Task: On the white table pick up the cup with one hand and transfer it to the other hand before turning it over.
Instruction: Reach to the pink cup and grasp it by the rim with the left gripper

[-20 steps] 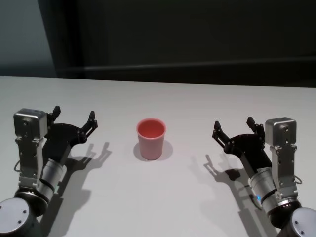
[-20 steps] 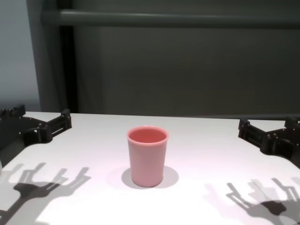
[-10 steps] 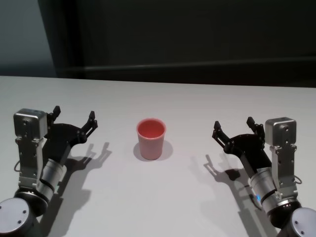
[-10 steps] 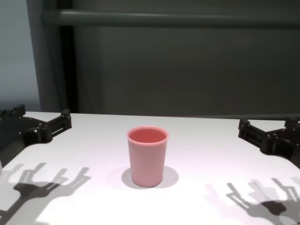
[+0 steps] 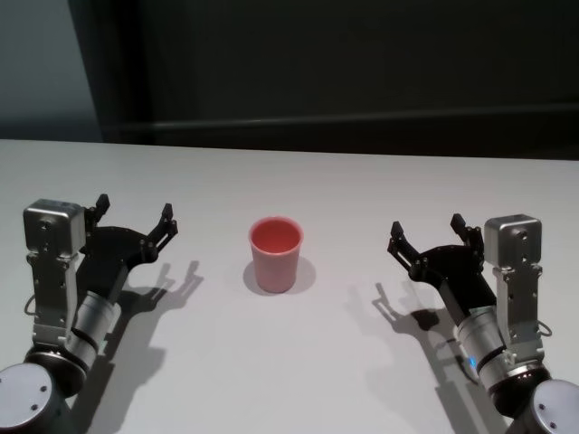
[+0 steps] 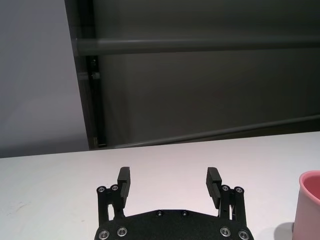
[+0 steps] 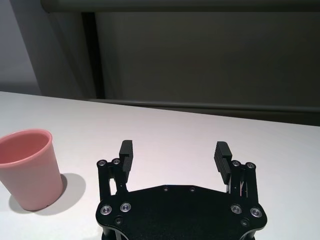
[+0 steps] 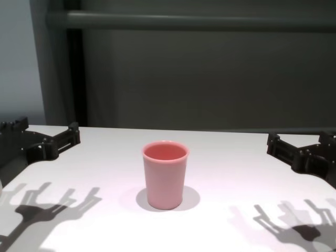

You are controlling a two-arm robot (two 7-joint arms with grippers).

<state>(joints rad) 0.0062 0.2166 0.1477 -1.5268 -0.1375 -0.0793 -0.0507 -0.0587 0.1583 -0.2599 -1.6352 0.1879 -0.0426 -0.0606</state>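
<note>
The pink cup (image 5: 275, 253) stands upright, mouth up, in the middle of the white table (image 5: 298, 371). My left gripper (image 5: 136, 209) hovers to its left, open and empty, with its fingers pointing toward the far side. My right gripper (image 5: 426, 226) is a similar distance to the cup's right, also open and empty. The chest view has the cup (image 8: 165, 174) at centre, between the left gripper (image 8: 47, 126) and the right gripper (image 8: 300, 137). The cup (image 6: 311, 205) sits at the edge of the left wrist view, beside the open gripper (image 6: 169, 175). In the right wrist view the cup (image 7: 29, 167) stands apart from the open gripper (image 7: 174, 147).
A dark wall with a horizontal rail (image 8: 189, 21) rises behind the table's far edge. Both grippers cast shadows (image 8: 47, 205) on the tabletop near the front. Nothing else stands on the table.
</note>
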